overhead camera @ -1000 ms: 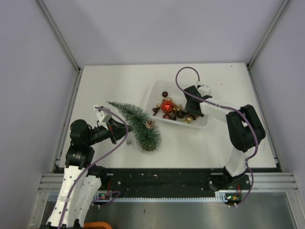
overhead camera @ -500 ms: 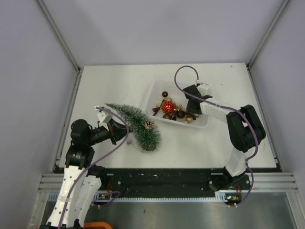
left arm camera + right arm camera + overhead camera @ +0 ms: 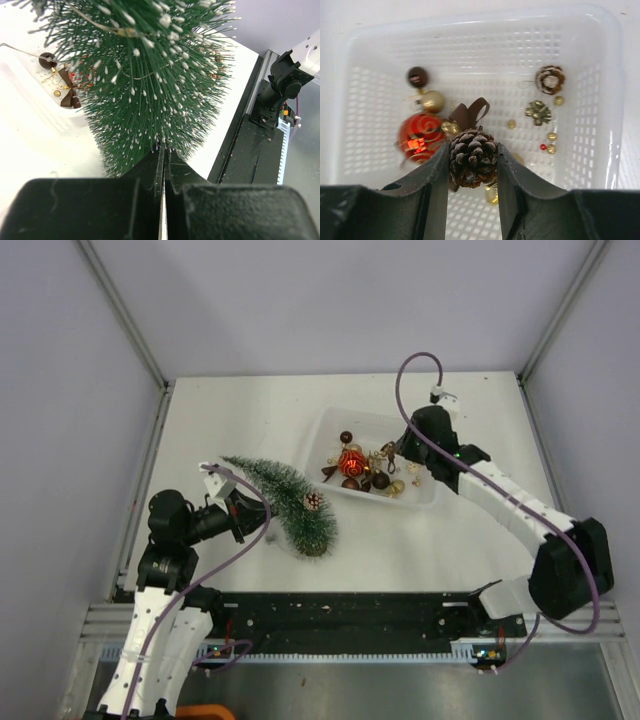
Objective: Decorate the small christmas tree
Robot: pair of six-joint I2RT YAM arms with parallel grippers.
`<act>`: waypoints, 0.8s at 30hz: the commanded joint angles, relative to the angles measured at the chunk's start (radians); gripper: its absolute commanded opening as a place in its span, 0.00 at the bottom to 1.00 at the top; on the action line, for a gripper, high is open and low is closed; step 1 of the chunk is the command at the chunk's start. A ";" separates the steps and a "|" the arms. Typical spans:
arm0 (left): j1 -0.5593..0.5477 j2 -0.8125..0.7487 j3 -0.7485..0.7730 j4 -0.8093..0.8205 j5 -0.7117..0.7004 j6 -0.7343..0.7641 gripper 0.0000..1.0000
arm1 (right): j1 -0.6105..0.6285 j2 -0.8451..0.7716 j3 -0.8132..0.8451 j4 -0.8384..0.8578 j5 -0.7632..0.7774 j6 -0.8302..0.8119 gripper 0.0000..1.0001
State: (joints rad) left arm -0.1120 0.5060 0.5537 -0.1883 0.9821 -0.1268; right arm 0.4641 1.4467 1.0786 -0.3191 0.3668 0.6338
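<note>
- Since a second ago my right arm has stretched out and risen over the tray [image 3: 480, 20]; its end effector [image 3: 473, 151] is now clamped on a pinecone [image 3: 473, 167].
- My left end effector [image 3: 163, 156] is pinched together in the small christmas tree [image 3: 285, 498], which is tilted on the worktop [image 3: 250, 410] beside the tray.
- Next, I judge: carry the pinecone across and seat it among bare bristles.

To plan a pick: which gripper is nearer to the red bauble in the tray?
Right. The right gripper, holding a pinecone, hangs over the tray beside the red bauble; the left gripper is outside the tray, pinched into the small christmas tree.
</note>
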 commanded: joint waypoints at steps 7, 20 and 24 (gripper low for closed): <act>-0.005 -0.006 0.022 0.000 0.010 0.029 0.00 | 0.010 -0.371 -0.089 0.114 -0.436 0.018 0.25; -0.005 0.026 0.063 -0.083 0.066 0.213 0.00 | 0.010 -0.430 -0.120 0.219 -0.641 0.006 0.26; -0.005 0.029 0.068 -0.074 0.075 0.248 0.00 | 0.013 -0.414 -0.181 0.449 -0.765 0.122 0.26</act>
State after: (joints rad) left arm -0.1120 0.5247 0.5861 -0.2459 1.0203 0.0376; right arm 0.4690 1.0279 0.9356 -0.1421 -0.2375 0.6594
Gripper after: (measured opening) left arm 0.012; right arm 0.355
